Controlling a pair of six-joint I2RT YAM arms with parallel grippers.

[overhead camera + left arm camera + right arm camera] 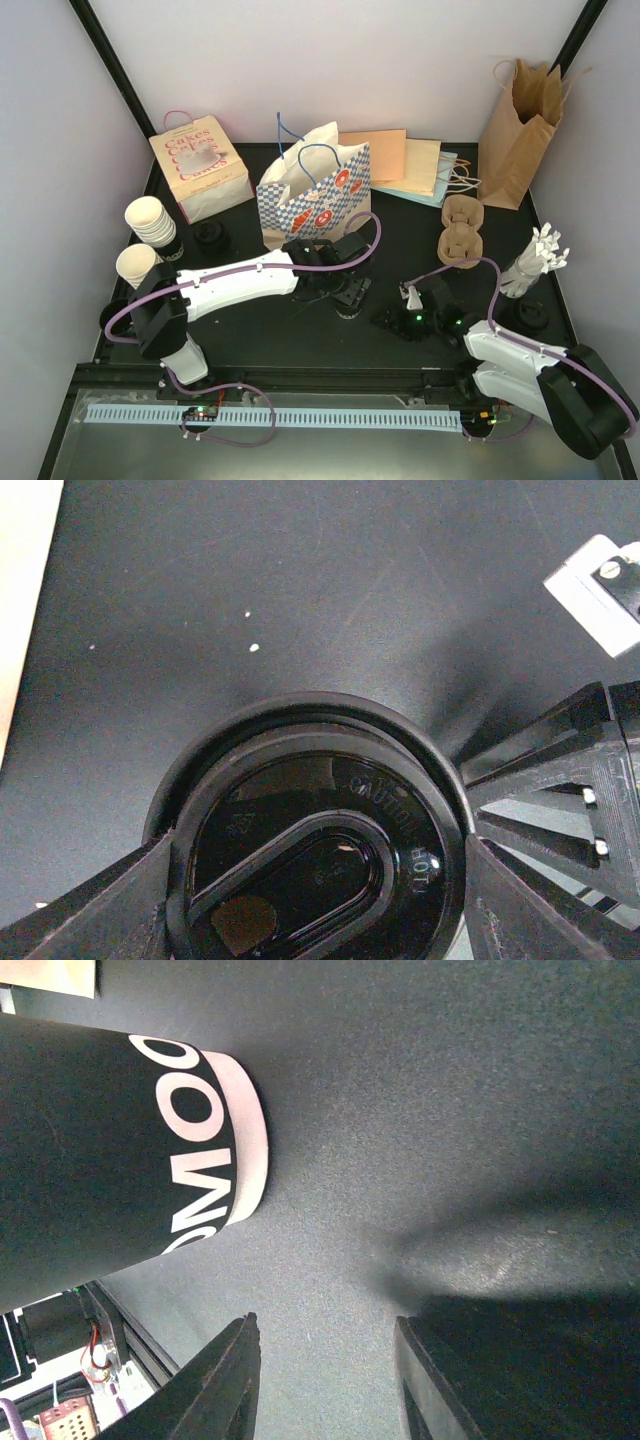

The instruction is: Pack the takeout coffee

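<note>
My left gripper [345, 297] is at the table's middle. In the left wrist view its gripper [315, 865] has a finger pressed against each side of a round black lid [320, 830] marked "CAUTION HOT". The lid sits on a black cup with white lettering and a white base band [110, 1140], standing on the table. My right gripper [400, 320] is just right of that cup, low over the table, open and empty [325, 1330]. Two stacks of cream-white ribbed paper cups [148, 220] stand at the far left. Loose black lids lie at the left [210, 236] and at the right [527, 315].
A blue-checked paper bag [312, 190] stands open behind my left gripper. A "Cakes" box bag [198, 165] is at back left, flat bags [405, 160] and a brown paper bag [520, 120] at back right. A cardboard cup carrier [462, 232] and white cutlery [537, 258] stand at the right.
</note>
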